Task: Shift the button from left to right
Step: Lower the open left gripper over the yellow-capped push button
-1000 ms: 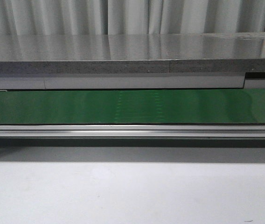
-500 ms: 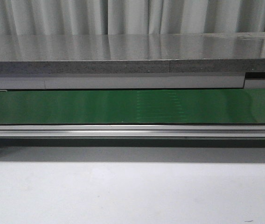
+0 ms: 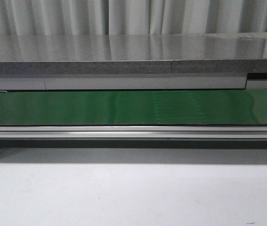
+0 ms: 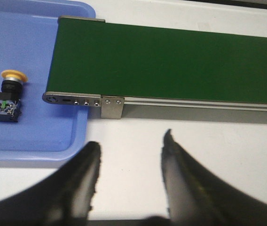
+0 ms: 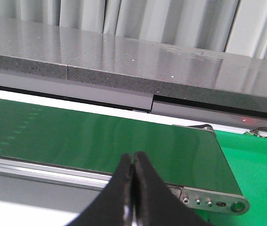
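The button [image 4: 7,96] lies on its side in the blue tray [image 4: 53,146], at ten o'clock from the open, empty left gripper [image 4: 129,153]. Reach step: move out to it and straddle the body. The right gripper [image 5: 133,170], closed and empty, waits in front of the belt [image 5: 100,141].

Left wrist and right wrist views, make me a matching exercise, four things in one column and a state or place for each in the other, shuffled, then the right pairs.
Column one:
1. button
2. conveyor belt
3. left gripper
4. right gripper

Column two:
A. fingers pressed together, holding nothing
B. green, nothing on it
C. lying on the blue tray
D. fingers spread apart over the white table

Pairs: 1-C, 2-B, 3-D, 4-A
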Robot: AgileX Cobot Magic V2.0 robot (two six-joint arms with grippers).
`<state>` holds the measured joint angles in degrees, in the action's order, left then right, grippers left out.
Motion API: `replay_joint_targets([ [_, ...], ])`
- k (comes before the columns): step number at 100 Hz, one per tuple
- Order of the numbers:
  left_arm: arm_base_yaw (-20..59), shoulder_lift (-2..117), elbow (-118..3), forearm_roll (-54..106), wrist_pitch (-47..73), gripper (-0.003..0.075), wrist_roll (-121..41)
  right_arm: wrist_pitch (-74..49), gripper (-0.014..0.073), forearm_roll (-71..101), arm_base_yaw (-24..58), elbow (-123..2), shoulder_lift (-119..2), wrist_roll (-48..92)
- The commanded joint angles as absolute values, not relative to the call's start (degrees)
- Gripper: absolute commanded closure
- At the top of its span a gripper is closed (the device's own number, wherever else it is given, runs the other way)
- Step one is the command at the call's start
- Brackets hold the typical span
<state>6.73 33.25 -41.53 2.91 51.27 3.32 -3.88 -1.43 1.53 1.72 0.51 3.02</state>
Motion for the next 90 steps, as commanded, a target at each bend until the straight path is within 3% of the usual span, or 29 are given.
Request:
replay_joint_targets([
  [1, 7.05, 33.81, -43.42, 2.49, 48.38, 0.0128, 3.97, 0.33, 0.0662, -1.86, 1.62, 1.67, 1.38, 2.99],
  [9, 7.05, 33.81, -43.42, 1.72, 48.38, 0.0052, 3.97, 0.33, 0.0662, -1.86, 1.62, 1.67, 1.38, 2.99],
  [50, 7.05, 35.43, -45.60, 0.00, 48.49, 0.0058, 3.97, 0.33, 0.0662, -1.86, 1.62, 1.67, 1.38, 2.99],
  [90, 4.03, 53.40, -59.49, -10.55, 53.12, 0.0058, 3.97, 0.33, 0.0662, -1.86, 1.62, 1.67, 1.38, 2.99],
])
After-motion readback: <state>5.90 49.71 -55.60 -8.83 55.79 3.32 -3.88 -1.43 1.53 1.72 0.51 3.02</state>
